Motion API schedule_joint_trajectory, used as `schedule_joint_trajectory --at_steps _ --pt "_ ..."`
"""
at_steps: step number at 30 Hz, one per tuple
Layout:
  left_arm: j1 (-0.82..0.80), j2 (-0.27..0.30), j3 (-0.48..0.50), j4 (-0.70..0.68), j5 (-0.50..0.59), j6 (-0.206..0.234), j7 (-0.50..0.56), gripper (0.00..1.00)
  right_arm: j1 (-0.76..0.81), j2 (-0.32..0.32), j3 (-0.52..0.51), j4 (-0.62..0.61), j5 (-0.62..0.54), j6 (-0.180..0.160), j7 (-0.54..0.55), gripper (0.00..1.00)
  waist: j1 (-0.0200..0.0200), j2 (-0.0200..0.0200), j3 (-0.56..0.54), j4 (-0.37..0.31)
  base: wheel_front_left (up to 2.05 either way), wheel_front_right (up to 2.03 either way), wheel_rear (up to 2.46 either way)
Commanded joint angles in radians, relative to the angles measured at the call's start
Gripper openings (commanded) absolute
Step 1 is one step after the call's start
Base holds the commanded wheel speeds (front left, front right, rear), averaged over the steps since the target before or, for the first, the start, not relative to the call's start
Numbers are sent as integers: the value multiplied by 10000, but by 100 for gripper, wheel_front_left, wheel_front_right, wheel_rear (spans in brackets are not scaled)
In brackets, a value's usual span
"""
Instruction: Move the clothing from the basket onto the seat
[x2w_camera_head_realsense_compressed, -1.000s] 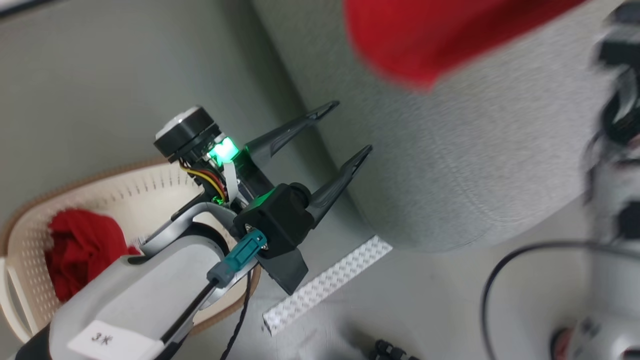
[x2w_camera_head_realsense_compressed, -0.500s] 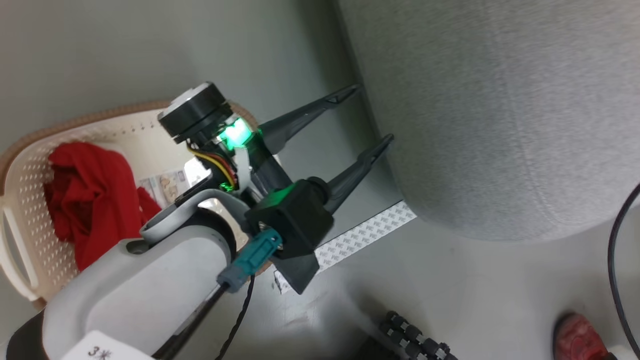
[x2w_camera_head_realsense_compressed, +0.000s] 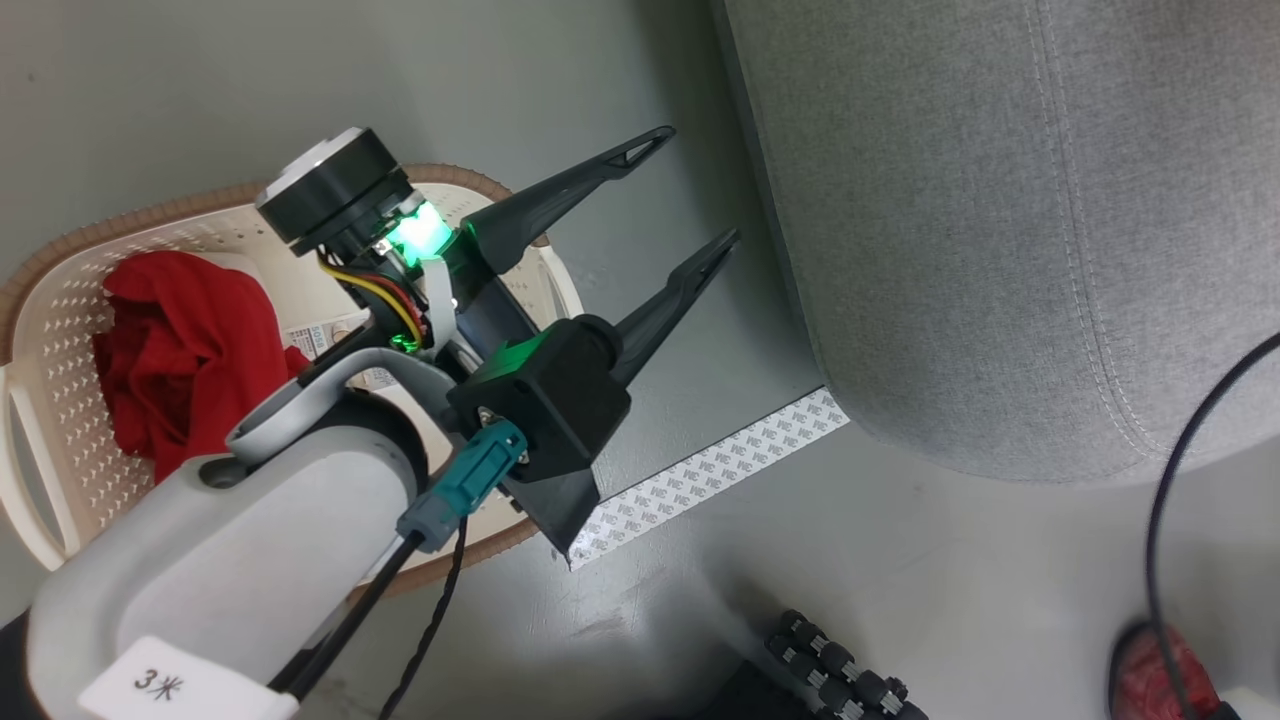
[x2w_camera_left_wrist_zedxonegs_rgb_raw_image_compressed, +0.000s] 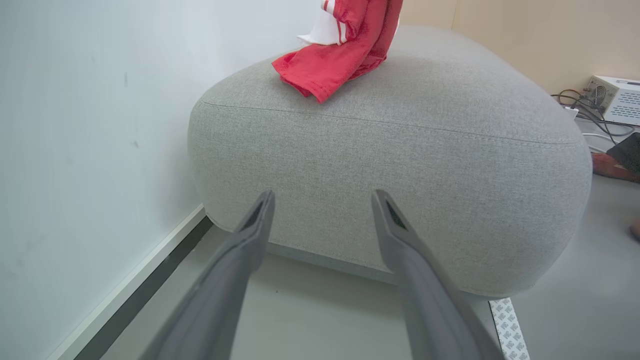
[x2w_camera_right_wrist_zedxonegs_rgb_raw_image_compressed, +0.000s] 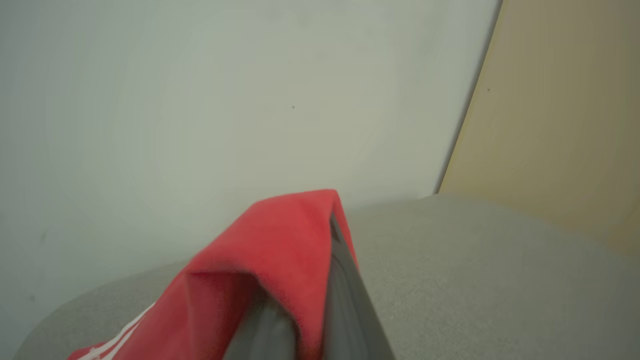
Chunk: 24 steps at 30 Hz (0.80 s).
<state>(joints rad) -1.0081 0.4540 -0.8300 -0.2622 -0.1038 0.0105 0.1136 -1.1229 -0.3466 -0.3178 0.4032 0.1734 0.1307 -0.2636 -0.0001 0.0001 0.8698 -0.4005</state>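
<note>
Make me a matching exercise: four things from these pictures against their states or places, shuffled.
1 left gripper
2 right gripper
3 basket
4 seat

A shut on a striped red garment
B grey, beside the white tape strip
C open, empty
D holds a crumpled red garment

Pairs: 1-C, 2-A, 3-D, 4-B

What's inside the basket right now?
A crumpled red garment lies at the left side of the basket, with a small printed label beside it. The left arm covers the basket's near right part, so what lies there cannot be seen.
</note>
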Motion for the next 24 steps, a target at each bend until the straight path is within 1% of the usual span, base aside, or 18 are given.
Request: schedule_joint_trajectory --at_steps 1,6,7,8,9,10,14,16,21,24 --pt "72 127 12 -87 13 11 42 100 156 159 -87 214 -63 1 -3 0 1 -1 5 -31 0 0 0" --pt "297 329 -25 -136 2 78 113 100 351 546 -213 1185 -389 1 -4 0 1 -1 -43 -86 0 0 0" --pt "327 340 -39 -135 -12 98 94 100 401 635 -255 1304 -443 1 -4 4 1 -1 -81 -84 0 0 0" --pt "347 343 -50 -138 -24 139 78 100 433 738 -325 1425 -455 1 -4 35 1 -1 -117 -80 0 0 0" --pt "390 344 -52 -127 -43 162 73 100 460 823 -377 1546 -487 1 -3 54 1 -1 -165 -77 0 0 0" --pt "437 338 -69 -108 -72 158 64 100 503 884 -392 1598 -532 1 -3 100 1 -1 -215 -69 0 0 0" --pt "478 344 36 60 -99 319 -89 100 738 923 -630 1551 -814 1 -4 100 1 -1 -573 2 0 0 0" --pt "589 326 148 222 -192 484 -346 100 1250 982 -969 1299 -1116 1 -3 100 1 -1 -964 173 0 0 0" --pt "859 151 297 615 -457 777 -931 100 2400 1098 -804 647 -1337 1 -4 100 1 -1 -1694 657 0 0 0" --pt "1149 9 398 907 -683 997 -1312 100 3244 1369 -467 -94 -1348 1 82 100 1 -1 -2185 928 0 0 0"
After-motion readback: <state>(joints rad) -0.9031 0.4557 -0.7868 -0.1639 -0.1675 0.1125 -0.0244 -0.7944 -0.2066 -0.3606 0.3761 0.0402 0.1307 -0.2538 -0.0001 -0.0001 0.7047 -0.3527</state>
